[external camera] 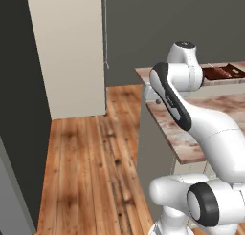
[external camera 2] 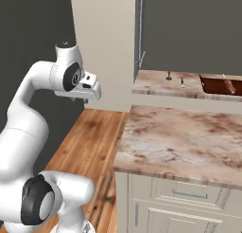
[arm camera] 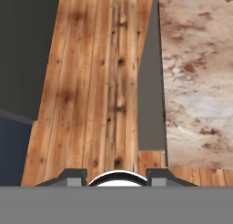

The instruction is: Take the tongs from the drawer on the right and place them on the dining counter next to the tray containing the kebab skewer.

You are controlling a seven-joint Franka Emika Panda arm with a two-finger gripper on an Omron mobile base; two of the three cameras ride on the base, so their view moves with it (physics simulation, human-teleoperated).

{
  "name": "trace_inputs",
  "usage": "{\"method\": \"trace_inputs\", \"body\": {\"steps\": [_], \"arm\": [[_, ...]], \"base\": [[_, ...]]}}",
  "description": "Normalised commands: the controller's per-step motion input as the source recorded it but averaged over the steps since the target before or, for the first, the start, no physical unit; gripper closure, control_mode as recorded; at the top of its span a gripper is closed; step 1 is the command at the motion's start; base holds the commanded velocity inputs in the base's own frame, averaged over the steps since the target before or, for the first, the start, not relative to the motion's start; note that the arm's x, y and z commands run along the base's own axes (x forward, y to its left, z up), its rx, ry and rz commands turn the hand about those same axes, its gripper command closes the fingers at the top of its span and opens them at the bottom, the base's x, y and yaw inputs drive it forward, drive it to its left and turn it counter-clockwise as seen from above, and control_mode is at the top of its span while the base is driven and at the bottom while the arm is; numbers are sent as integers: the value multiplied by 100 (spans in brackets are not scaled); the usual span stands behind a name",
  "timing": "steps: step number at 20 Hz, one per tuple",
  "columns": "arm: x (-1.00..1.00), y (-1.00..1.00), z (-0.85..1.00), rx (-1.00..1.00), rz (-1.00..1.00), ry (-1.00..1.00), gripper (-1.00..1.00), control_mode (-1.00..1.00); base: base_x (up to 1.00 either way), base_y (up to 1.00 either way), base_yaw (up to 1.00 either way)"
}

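Note:
The dark reddish-brown tray [external camera 2: 221,85] lies on the dining counter [external camera 2: 156,83] at the far right, and is also seen past my arm [external camera: 225,71]. What lies in the tray is too small to make out clearly. The tongs seem to lie in the tray. My gripper [external camera 2: 79,100] hangs pointing down over the wooden floor, left of the near counter and well short of the tray. In the hand view my gripper [arm camera: 117,175] stands open, its dark fingertips [arm camera: 75,175] apart with nothing between them.
A marbled cabinet counter [external camera 2: 179,142] stands between me and the dining counter, with a shut drawer front [external camera 2: 189,193] under its top. Two small items [external camera 2: 168,77] stand on the dining counter. Left are a tall cream cabinet [external camera: 72,52] and a dark wall [external camera: 19,110]. Wooden floor [arm camera: 95,82] lies below.

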Motion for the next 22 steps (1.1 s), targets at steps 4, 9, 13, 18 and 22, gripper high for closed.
{"method": "trace_inputs", "body": {"steps": [4,9,13,18,22], "arm": [[-23,-10,0,0,-1,0,-100,-100],[-45,-50,-7,4,-8,0,-100,-100],[-41,-66,-17,10,-9,0,-100,-100],[-24,-51,-23,11,-2,0,-100,-100],[-29,-28,-15,8,0,-2,-100,-100]], "base": [[0,0,0],[0,0,0],[0,0,0],[0,0,0],[0,0,0]]}}
